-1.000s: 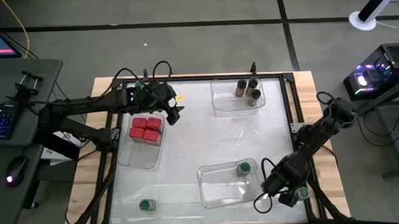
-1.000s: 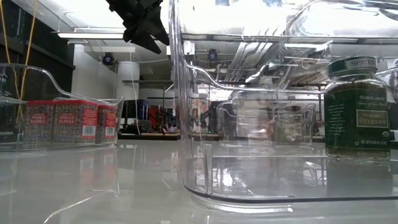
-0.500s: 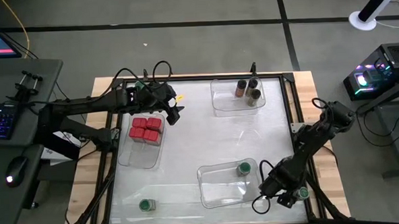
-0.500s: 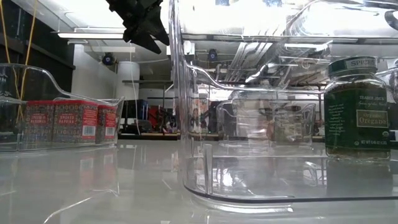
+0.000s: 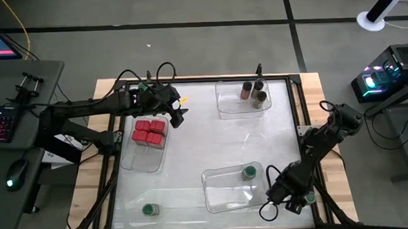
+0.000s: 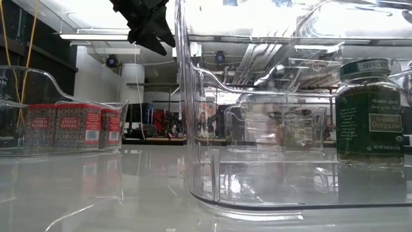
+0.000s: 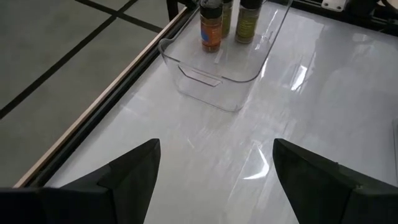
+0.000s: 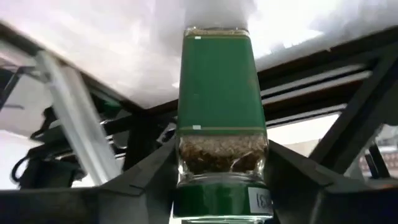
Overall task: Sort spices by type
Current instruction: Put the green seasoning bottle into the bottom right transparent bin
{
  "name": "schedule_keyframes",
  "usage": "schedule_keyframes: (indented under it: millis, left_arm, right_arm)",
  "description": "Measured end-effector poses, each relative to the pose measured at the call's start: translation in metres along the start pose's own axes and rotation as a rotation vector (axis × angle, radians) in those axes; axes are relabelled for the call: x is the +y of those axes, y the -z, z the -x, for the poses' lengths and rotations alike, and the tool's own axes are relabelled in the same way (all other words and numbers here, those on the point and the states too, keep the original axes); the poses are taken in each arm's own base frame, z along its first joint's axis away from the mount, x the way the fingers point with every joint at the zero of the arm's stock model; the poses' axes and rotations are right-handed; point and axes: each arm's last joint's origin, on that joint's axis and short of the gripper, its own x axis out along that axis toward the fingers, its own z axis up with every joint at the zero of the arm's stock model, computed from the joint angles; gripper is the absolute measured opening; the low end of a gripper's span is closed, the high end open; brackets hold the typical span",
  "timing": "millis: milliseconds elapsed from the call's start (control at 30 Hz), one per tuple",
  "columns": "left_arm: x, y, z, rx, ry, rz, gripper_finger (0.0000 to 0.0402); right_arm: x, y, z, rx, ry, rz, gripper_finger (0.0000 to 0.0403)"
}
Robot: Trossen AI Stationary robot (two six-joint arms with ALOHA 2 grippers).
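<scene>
Fingers (image 8: 155,180) of the right gripper (image 8: 219,186) are sitting on both sides of a green-labelled spice jar (image 8: 219,118), pinching it between them; in the high view this gripper (image 5: 290,193) is hanging at the table's near right corner, just beside the right end of the near clear tray (image 5: 224,189). One green-lidded jar (image 5: 249,172) is standing inside that tray, and in the low view it is showing as an oregano jar (image 6: 369,113) with a dark green label. Another green-lidded jar (image 5: 149,210) is standing alone on the white table (image 5: 205,138) near the front left corner.

The left gripper (image 5: 177,116) is hovering with its fingers (image 7: 134,171) spread apart and nothing between them, just beside the left tray (image 5: 145,158). Four red boxes (image 5: 148,131) are sitting together in that tray's far half. Three brownish jars (image 5: 253,91) with dark lids are standing in the far tray (image 5: 242,109), well apart from both grippers.
</scene>
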Motion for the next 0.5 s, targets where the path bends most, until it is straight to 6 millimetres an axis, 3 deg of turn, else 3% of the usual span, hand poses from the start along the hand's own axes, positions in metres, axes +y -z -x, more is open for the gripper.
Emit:
schedule_keyframes:
  millis: [200,500]
  left_arm:
    - [0.001,0.000,0.000,-0.001,-0.004,0.003,0.0298]
    - [0.001,0.000,0.000,-0.004,-0.016,0.003,0.0298]
  right_arm:
    - [0.006,0.011,0.031,-0.043,0.026,0.089,0.0194]
    - [0.004,0.034,0.102,-0.090,0.029,0.177,0.0194]
